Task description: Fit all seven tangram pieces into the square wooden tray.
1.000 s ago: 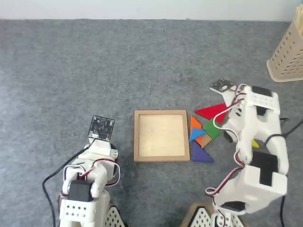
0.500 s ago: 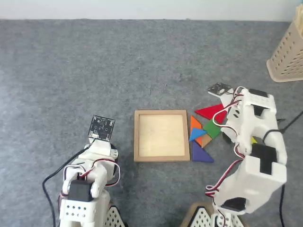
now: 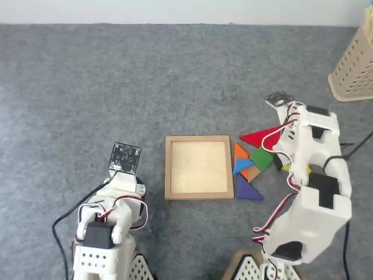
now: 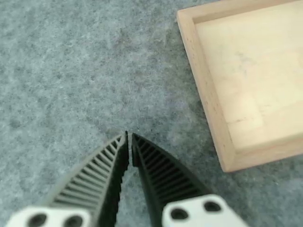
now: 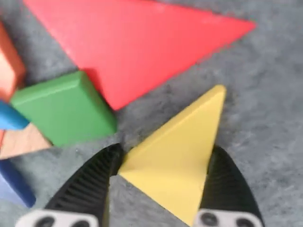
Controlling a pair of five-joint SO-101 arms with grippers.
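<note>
The right gripper (image 5: 165,153) pinches the yellow triangle (image 5: 179,142) flat on the grey carpet (image 3: 87,87), just beside the red triangle (image 5: 137,42) and green square (image 5: 61,111). The pieces lie at 3 o'clock of the wooden tray (image 3: 197,139). Against the earlier frame, the right wrist sits farther toward 1 o'clock. The left gripper (image 4: 129,138), fingers pressed together, is unchanged at the tray's 8 o'clock.

Your bench (image 3: 116,76) is covered in grey felt. Near its middle lies the square wooden tray (image 3: 198,139). Just right of it you have a cluster: red triangle (image 3: 259,137), green square (image 3: 261,160), orange piece (image 3: 239,151), blue piece (image 3: 242,165), plain-wood piece (image 3: 253,173) and purple triangle (image 3: 247,189), with a yellow triangle (image 5: 180,156) beside the green. A beige slotted basket (image 3: 354,64) stands at the far right.
</note>
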